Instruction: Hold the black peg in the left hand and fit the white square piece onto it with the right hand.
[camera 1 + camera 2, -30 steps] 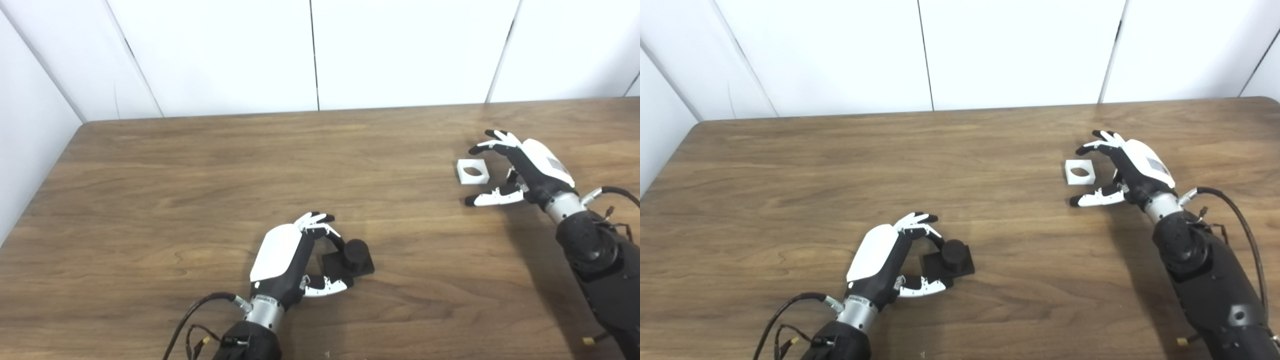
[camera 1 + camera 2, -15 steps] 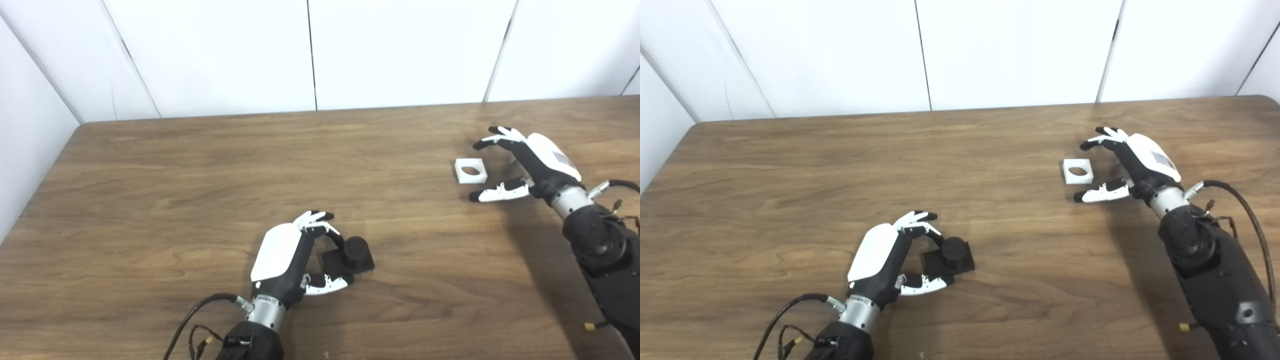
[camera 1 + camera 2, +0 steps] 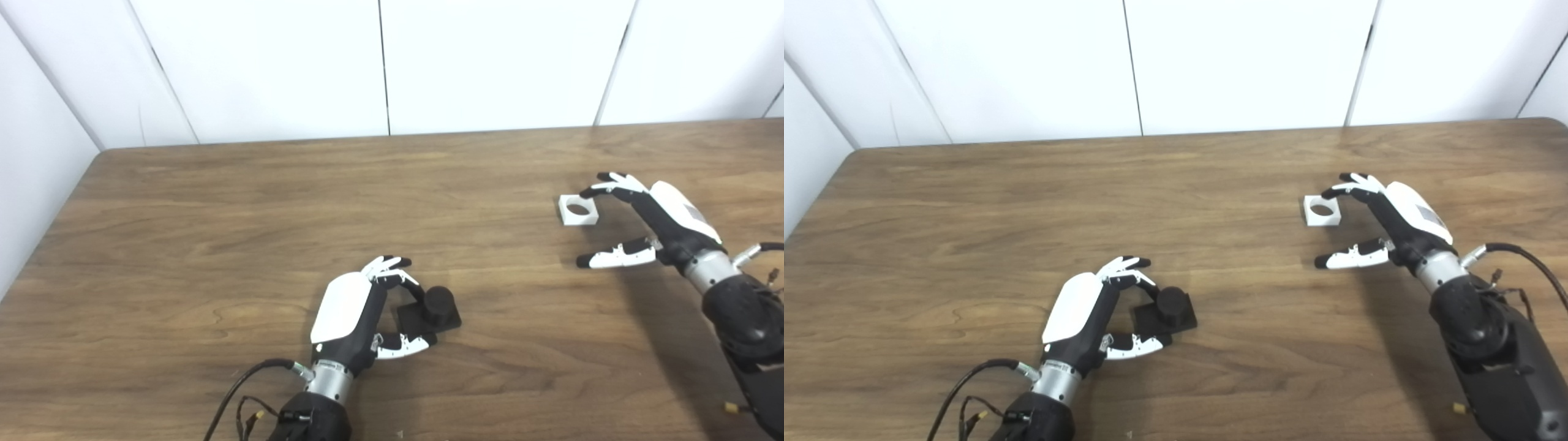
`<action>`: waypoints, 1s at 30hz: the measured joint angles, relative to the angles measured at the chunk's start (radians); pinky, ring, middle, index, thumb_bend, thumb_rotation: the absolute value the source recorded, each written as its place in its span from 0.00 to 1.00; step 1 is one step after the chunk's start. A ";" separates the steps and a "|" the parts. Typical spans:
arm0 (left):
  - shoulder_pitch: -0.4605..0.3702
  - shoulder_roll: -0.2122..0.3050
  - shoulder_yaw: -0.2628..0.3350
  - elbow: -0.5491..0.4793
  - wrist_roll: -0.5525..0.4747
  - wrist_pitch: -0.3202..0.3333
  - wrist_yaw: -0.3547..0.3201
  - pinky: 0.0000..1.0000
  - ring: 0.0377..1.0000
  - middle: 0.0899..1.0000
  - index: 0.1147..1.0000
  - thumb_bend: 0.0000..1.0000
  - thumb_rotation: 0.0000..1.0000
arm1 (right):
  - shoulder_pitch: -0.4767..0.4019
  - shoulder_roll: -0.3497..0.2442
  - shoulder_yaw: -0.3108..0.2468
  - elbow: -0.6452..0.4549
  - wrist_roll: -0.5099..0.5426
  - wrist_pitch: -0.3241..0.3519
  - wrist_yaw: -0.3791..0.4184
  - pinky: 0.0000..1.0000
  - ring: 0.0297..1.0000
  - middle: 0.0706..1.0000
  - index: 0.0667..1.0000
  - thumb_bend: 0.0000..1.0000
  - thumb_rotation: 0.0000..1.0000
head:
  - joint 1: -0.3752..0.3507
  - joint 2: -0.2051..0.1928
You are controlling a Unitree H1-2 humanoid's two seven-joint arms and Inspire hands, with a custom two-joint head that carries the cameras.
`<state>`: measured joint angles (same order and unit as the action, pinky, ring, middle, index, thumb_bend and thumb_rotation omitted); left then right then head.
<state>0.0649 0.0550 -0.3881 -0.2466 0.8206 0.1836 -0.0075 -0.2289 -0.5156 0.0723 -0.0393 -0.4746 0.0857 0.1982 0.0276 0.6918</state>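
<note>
1. Peg: black peg (image 3: 437, 300) stands upright on its flat black square base, on the wooden table (image 3: 245, 202) near the front, left of centre.
2. Left hand (image 3: 358, 312) curls around the peg base: fingers (image 3: 392, 278) arch over the far side, thumb lies along the near edge. Contact looks likely, but whether the grip has closed can't be told; base sits flat on the table.
3. White square piece (image 3: 577, 209) with its round hole lies flat on the table at the right, well apart from the peg.
4. Right hand (image 3: 649, 214) is spread and holds nothing: fingertips (image 3: 597, 191) at the piece's far right corner, thumb splayed out nearer the camera, apart from the piece.
</note>
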 measured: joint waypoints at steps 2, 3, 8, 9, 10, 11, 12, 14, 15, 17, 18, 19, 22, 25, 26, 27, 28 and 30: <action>-0.001 -0.002 0.002 0.002 -0.001 0.000 0.000 0.81 0.92 0.85 0.43 0.50 0.07 | 0.000 -0.003 -0.003 -0.035 -0.003 0.017 0.007 0.93 0.98 0.93 0.75 0.89 0.23 | 0.000 -0.002; -0.001 -0.003 0.002 0.002 -0.001 0.001 -0.001 0.81 0.92 0.85 0.43 0.50 0.07 | -0.001 -0.007 -0.005 -0.048 -0.005 0.020 0.010 0.93 0.98 0.93 0.75 0.89 0.24 | 0.000 -0.003; -0.004 -0.003 0.002 0.001 -0.002 0.002 -0.011 0.81 0.93 0.86 0.43 0.50 0.07 | -0.010 -0.016 -0.005 -0.050 -0.008 0.026 0.023 0.93 0.99 0.94 0.75 0.89 0.25 | 0.002 -0.003; -0.005 -0.003 0.002 0.001 -0.002 0.003 -0.013 0.80 0.92 0.85 0.43 0.50 0.07 | -0.014 -0.016 -0.005 -0.049 -0.008 0.027 0.024 0.93 0.99 0.94 0.75 0.89 0.25 | 0.002 -0.003; -0.005 -0.003 0.002 0.001 -0.002 0.003 -0.012 0.80 0.92 0.85 0.43 0.50 0.07 | -0.020 -0.016 -0.004 -0.046 -0.008 0.029 0.026 0.93 0.99 0.94 0.75 0.89 0.26 | 0.002 -0.003; -0.005 -0.004 0.002 0.001 -0.002 0.003 -0.012 0.80 0.92 0.85 0.43 0.50 0.07 | -0.028 -0.016 -0.004 -0.040 -0.009 0.030 0.028 0.93 0.99 0.94 0.75 0.89 0.26 | 0.002 -0.003; -0.005 -0.004 0.003 0.001 -0.002 0.003 -0.012 0.80 0.93 0.85 0.43 0.50 0.07 | -0.034 -0.016 -0.004 -0.033 -0.009 0.031 0.029 0.93 0.99 0.94 0.75 0.89 0.26 | 0.002 -0.003; -0.005 -0.004 0.002 0.001 -0.001 0.004 -0.012 0.80 0.92 0.85 0.43 0.50 0.07 | -0.048 -0.016 -0.004 -0.018 -0.011 0.031 0.029 0.93 0.99 0.94 0.75 0.90 0.26 | 0.002 -0.003; -0.005 -0.004 0.002 0.001 0.000 0.004 -0.012 0.80 0.92 0.85 0.43 0.50 0.07 | -0.056 -0.016 -0.004 -0.011 -0.011 0.030 0.029 0.93 0.99 0.93 0.75 0.90 0.26 | 0.002 -0.003; -0.005 -0.005 0.002 0.001 0.001 0.004 -0.012 0.80 0.93 0.85 0.43 0.50 0.07 | -0.066 -0.016 -0.004 0.008 -0.012 0.030 0.028 0.94 0.99 0.93 0.75 0.89 0.27 | 0.002 -0.003; -0.005 -0.005 0.002 0.001 0.000 0.004 -0.012 0.80 0.93 0.85 0.43 0.50 0.07 | -0.071 -0.016 -0.004 0.015 -0.013 0.030 0.028 0.94 0.99 0.93 0.75 0.89 0.27 | 0.002 -0.003; -0.005 -0.006 0.002 0.001 0.000 0.004 -0.012 0.80 0.93 0.85 0.43 0.50 0.07 | -0.074 -0.016 -0.004 0.019 -0.014 0.029 0.028 0.94 0.99 0.93 0.75 0.89 0.27 | 0.002 -0.003; -0.005 -0.005 0.002 0.001 0.000 0.004 -0.013 0.81 0.93 0.86 0.43 0.50 0.07 | -0.087 -0.016 -0.003 0.042 -0.015 0.023 0.028 0.96 0.99 0.94 0.76 0.88 0.27 | 0.002 -0.003; -0.005 -0.005 0.002 0.000 0.000 0.005 -0.014 0.82 0.93 0.86 0.43 0.50 0.07 | -0.105 -0.017 -0.002 0.071 -0.023 0.023 0.028 0.95 0.99 0.94 0.76 0.88 0.27 | 0.002 -0.003; -0.005 -0.005 0.002 -0.001 0.000 0.006 -0.016 0.82 0.94 0.86 0.43 0.50 0.07 | -0.113 -0.018 0.002 0.079 -0.027 0.023 0.028 0.94 0.98 0.94 0.76 0.88 0.27 | -0.002 -0.003; -0.005 -0.005 0.002 -0.002 -0.002 0.008 -0.020 0.82 0.94 0.86 0.43 0.50 0.07 | -0.122 -0.018 0.005 0.087 -0.032 0.023 0.028 0.94 0.98 0.93 0.75 0.88 0.27 | -0.002 -0.003; -0.005 -0.005 0.002 -0.004 -0.002 0.010 -0.025 0.82 0.94 0.86 0.43 0.50 0.07 | -0.128 -0.018 0.007 0.090 -0.034 0.023 0.028 0.93 0.98 0.93 0.75 0.88 0.27 | -0.002 -0.003; -0.005 -0.005 0.002 -0.007 -0.002 0.014 -0.033 0.83 0.94 0.86 0.43 0.50 0.07 | -0.146 -0.019 0.015 0.104 -0.043 0.024 0.028 0.93 0.98 0.93 0.75 0.88 0.27 | 0.000 -0.002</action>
<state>0.0600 0.0499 -0.3865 -0.2539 0.8190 0.1974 -0.0401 -0.3749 -0.5344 0.0876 0.0652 -0.5171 0.1093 0.2266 0.0276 0.6903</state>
